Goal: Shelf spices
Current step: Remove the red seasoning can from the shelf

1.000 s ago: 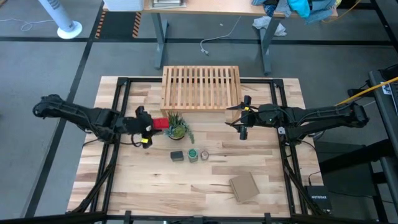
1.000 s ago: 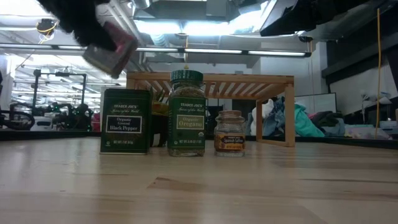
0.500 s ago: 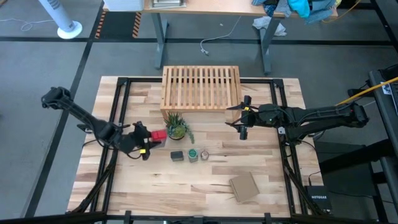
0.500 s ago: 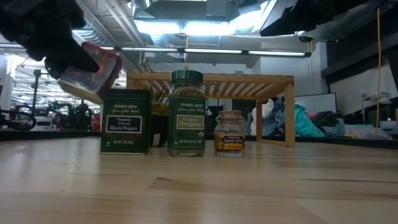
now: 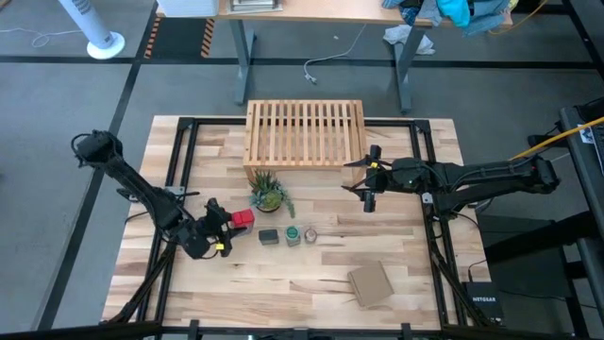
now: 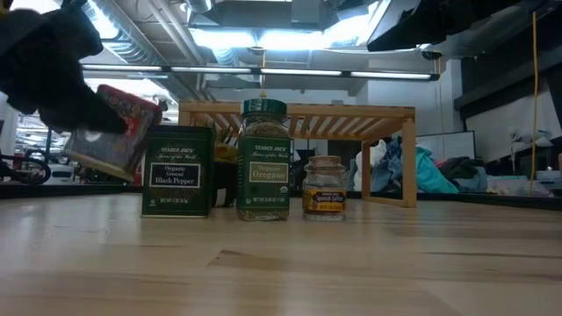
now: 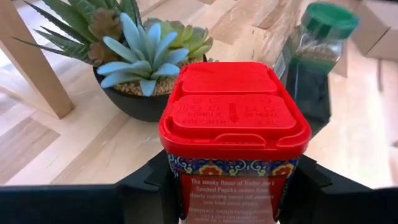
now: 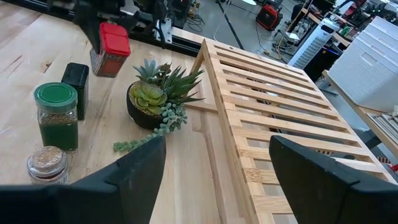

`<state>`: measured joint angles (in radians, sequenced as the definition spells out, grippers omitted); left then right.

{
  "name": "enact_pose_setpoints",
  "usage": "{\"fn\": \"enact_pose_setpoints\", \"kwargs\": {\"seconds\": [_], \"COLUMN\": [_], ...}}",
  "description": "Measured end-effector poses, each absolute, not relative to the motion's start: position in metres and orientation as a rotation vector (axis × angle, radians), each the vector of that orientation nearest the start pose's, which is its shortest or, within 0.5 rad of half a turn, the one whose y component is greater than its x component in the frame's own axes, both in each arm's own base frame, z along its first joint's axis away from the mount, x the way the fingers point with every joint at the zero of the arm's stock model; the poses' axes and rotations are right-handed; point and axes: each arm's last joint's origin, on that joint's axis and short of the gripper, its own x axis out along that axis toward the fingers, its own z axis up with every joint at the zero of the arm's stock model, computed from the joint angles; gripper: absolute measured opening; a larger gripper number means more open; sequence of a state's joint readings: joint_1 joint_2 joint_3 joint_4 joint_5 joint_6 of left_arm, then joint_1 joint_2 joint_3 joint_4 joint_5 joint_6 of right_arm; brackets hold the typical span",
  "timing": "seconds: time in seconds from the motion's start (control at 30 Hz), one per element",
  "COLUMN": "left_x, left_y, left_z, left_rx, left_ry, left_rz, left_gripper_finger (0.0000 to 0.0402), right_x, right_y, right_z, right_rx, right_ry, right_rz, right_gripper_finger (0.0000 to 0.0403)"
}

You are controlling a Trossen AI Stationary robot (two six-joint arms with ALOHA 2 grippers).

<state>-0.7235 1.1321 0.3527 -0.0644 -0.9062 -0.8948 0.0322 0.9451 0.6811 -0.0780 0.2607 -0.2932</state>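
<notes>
Holding the red paprika tin [image 7: 233, 134] in the left gripper [image 5: 219, 229], I had it off the table on the left side of the spice row, with the jaws clenched on the tin's two flat sides just below its red flip cap. I judged it a light, stiff metal box with slick printed walls, so a squeeze low on the broad faces suited it better than any hold on the plastic cap, which might pop. In the low view the tin was tilted, its long axis leaning with the cap end up and toward the row, so it would need righting before it could stand.

Next along stood the black pepper tin [image 6: 178, 170], upright on the table, label toward the low camera, and rigid like the first. Just beside it was the green-capped oregano jar [image 6: 263, 160], taller and upright; I took it for heavier and more breakable, best gripped round the body under the cap. Then came the small brownish jar [image 6: 324, 188], squat, upright and easy to knock over.

Behind the row sat the potted succulent [image 5: 269, 195], close in front of the shelf [image 5: 305, 132], whose slatted top carried no spices yet. The cardboard piece [image 5: 370, 284] lay near the table's front edge.

Over on the right, the right gripper [image 5: 366, 186] hovered beside the shelf's right end, jaws released and gripping nothing.
</notes>
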Motion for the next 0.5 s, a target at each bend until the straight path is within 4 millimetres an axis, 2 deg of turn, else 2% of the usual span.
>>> {"fn": "enact_pose_setpoints", "kwargs": {"seconds": [0.2,0.5], "left_x": [0.16,0.172], "left_y": [-0.111,-0.121], "left_z": [0.132,0.113], "left_rx": [-0.212,-0.24], "left_ry": [0.434,0.385], "left_rz": [0.431,0.452], "left_gripper_finger": [0.017,0.017], "right_x": [0.208,0.208], "right_y": [-0.001,-0.001], "right_z": [0.279,0.279], "right_rx": [-0.339,-0.339], "right_ry": [0.369,0.37], "right_rz": [-0.175,-0.175], "right_gripper_finger": [0.0292,0.0292]}}
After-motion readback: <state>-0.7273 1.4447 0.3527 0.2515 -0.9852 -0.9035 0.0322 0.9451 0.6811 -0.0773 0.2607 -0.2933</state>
